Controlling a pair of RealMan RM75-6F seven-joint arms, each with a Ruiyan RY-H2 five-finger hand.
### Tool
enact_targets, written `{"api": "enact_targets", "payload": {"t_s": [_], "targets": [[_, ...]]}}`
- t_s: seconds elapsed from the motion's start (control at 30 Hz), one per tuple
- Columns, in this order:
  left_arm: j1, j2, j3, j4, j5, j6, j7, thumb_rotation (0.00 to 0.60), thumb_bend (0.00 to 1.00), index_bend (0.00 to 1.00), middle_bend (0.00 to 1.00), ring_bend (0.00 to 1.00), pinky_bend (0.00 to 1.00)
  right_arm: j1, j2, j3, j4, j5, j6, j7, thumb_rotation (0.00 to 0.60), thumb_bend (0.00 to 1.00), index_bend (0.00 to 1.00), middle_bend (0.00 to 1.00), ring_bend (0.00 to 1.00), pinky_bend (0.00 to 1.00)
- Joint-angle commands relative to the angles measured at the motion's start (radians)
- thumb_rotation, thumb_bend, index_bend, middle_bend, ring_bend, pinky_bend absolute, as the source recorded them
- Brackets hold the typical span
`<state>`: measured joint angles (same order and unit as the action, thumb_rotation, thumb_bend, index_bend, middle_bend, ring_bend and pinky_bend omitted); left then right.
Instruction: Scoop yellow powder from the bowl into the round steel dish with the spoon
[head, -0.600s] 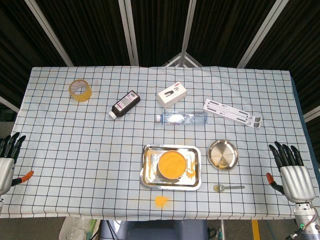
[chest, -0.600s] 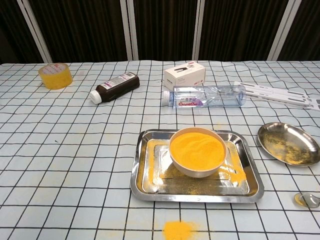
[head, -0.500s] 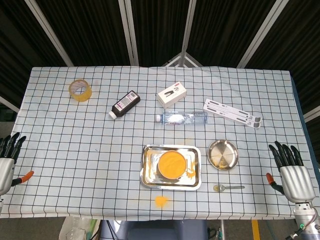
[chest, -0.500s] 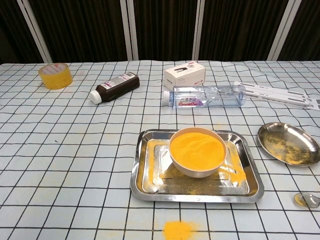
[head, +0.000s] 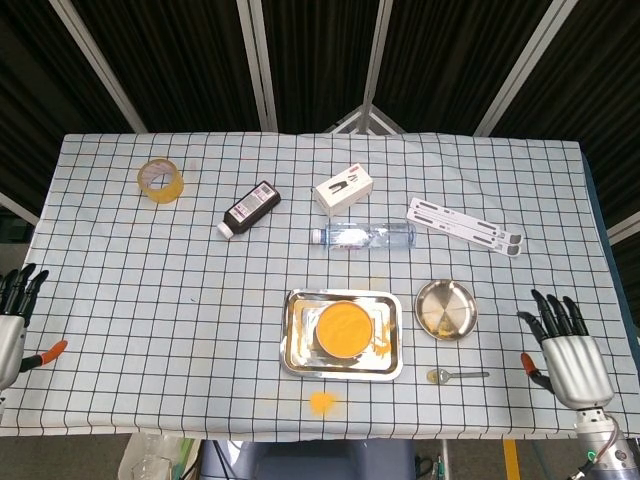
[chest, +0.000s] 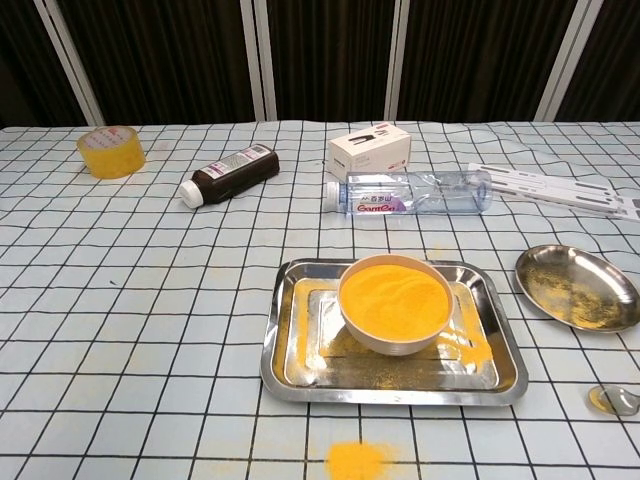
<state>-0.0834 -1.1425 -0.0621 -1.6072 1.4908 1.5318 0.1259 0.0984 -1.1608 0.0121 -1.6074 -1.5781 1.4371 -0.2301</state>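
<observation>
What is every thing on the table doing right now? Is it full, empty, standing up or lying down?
Bowl: full of yellow powder, standing in the tray.
Tray: dusted with spilled powder.
Steel dish: nearly empty, a light dusting of powder.
Spoon: lying on the table, not held.
Water bottle: lying on its side.
Dark bottle: lying on its side, capped.
Box: closed.
Left hand: open, holds nothing.
Right hand: open, holds nothing.

**Silver palms, black fingers, orange thumbs**

The right hand has a silver-grey metallic back and palm shell, with slim black fingers and an orange-red thumb tip. Below it, a grey wrist carries thin coloured wires. The left hand, partly cut off by the frame edge, shows matching black fingers, silver body and orange thumb tip.
</observation>
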Motion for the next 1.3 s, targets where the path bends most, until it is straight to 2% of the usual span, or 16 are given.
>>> {"api": "enact_targets", "payload": {"t_s": [0.03, 0.2, 0.6, 0.87, 1.3], "targets": [[0.001, 0.002, 0.0, -0.001, 0.002, 0.0, -0.006, 0.6, 0.0, 0.0, 0.0, 0.0, 0.0, 0.011, -0.037, -0.025, -0.008, -0.013, -0.04, -0.071, 0.6, 0.41, 0.48, 0.12, 0.0, 0.0], [0.001, 0.004, 0.0, -0.003, 0.001, -0.001, -0.011, 0.6, 0.0, 0.0, 0.0, 0.0, 0.0, 0.015, -0.085, -0.047, 0.002, -0.018, -0.075, -0.14, 0.6, 0.41, 0.51, 0.14, 0.0, 0.0], [-0.001, 0.008, 0.001, -0.008, -0.005, -0.011, -0.012, 0.6, 0.0, 0.0, 0.0, 0.0, 0.0, 0.013, -0.172, -0.078, 0.065, 0.014, -0.137, -0.241, 0.6, 0.41, 0.51, 0.14, 0.0, 0.0], [-0.002, 0.009, 0.002, -0.01, -0.007, -0.016, -0.013, 0.6, 0.0, 0.0, 0.0, 0.0, 0.0, 0.012, -0.207, -0.082, 0.101, 0.02, -0.145, -0.254, 0.6, 0.41, 0.47, 0.14, 0.0, 0.0], [-0.003, 0.01, 0.002, -0.013, -0.011, -0.021, -0.015, 0.6, 0.0, 0.0, 0.0, 0.0, 0.0, 0.024, -0.256, -0.064, 0.171, 0.044, -0.163, -0.241, 0.6, 0.41, 0.47, 0.14, 0.0, 0.0]]}}
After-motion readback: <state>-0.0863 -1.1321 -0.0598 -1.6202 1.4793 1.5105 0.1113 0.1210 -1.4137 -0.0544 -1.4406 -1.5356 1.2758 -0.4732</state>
